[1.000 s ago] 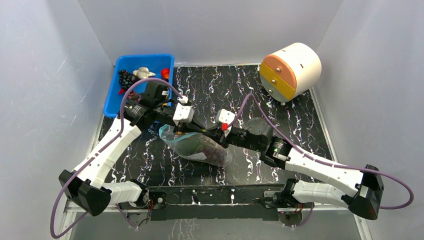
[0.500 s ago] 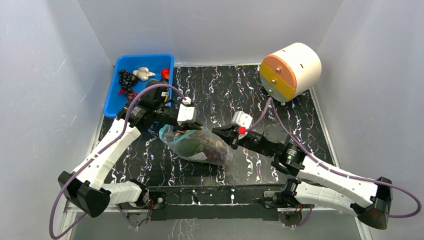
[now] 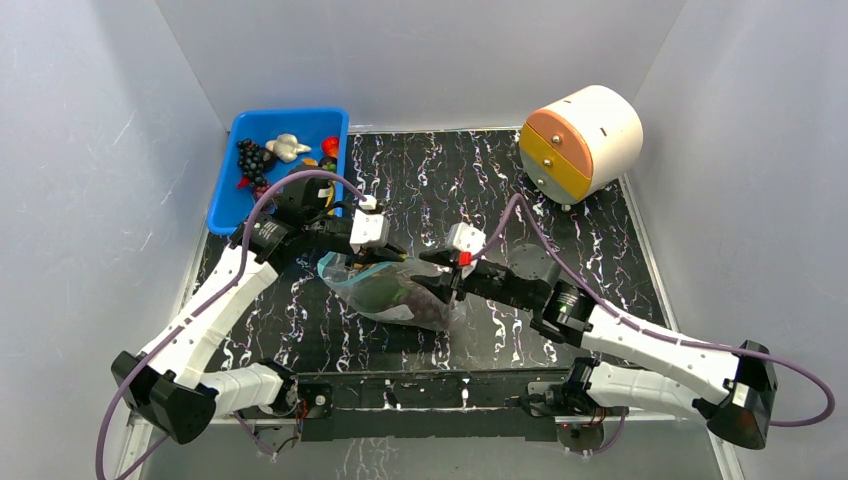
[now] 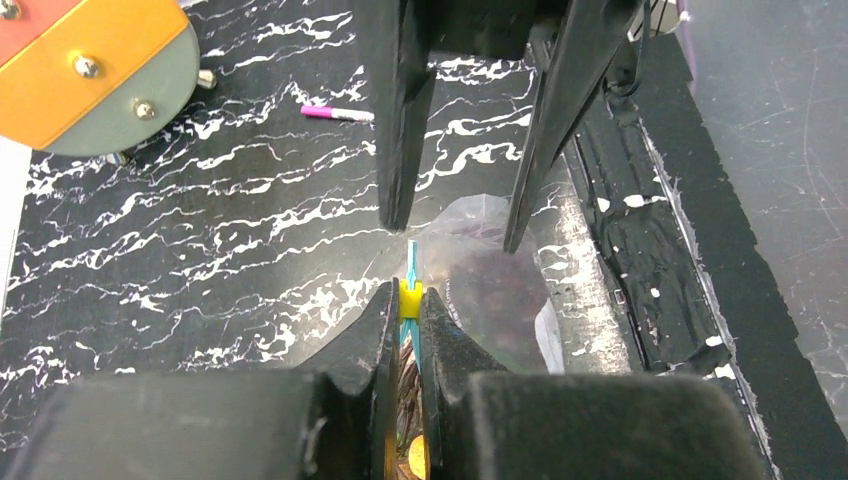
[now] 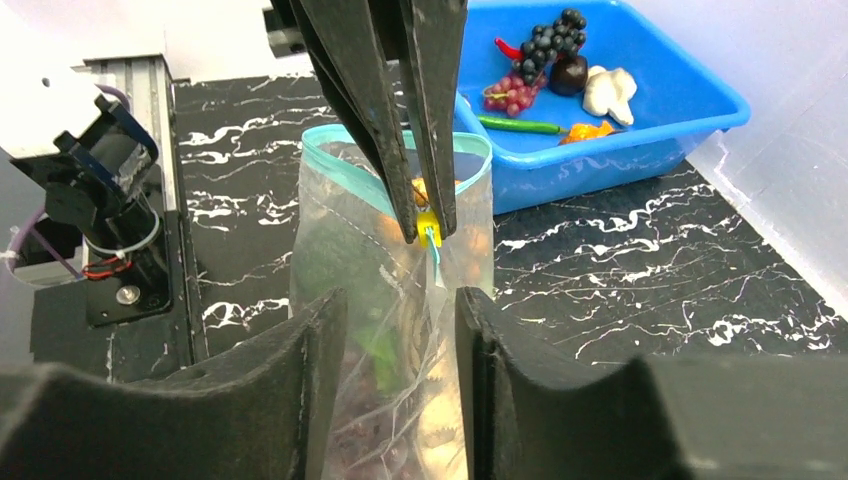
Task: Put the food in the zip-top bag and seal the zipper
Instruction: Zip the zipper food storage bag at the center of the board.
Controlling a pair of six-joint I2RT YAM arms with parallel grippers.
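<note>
Bag (image 3: 345,285) hangs upright mid-surface (image 3: 600,240), mouth up. Food (image 3: 410,298) is inside: purple grapes, green lettuce and orange bits show through the plastic. Left pincer (image 4: 406,297) is pressed together on the zipper (image 5: 322,131), at a yellow tab. Beyond the tab the rim stands in an open loop. Right pincer (image 5: 400,298) is spread, facing the left one, with a fold of bag between its fingers; contact unclear. Blue bin (image 3: 225,200) far left holds more toy food. White drum (image 3: 585,135) far right.
</note>
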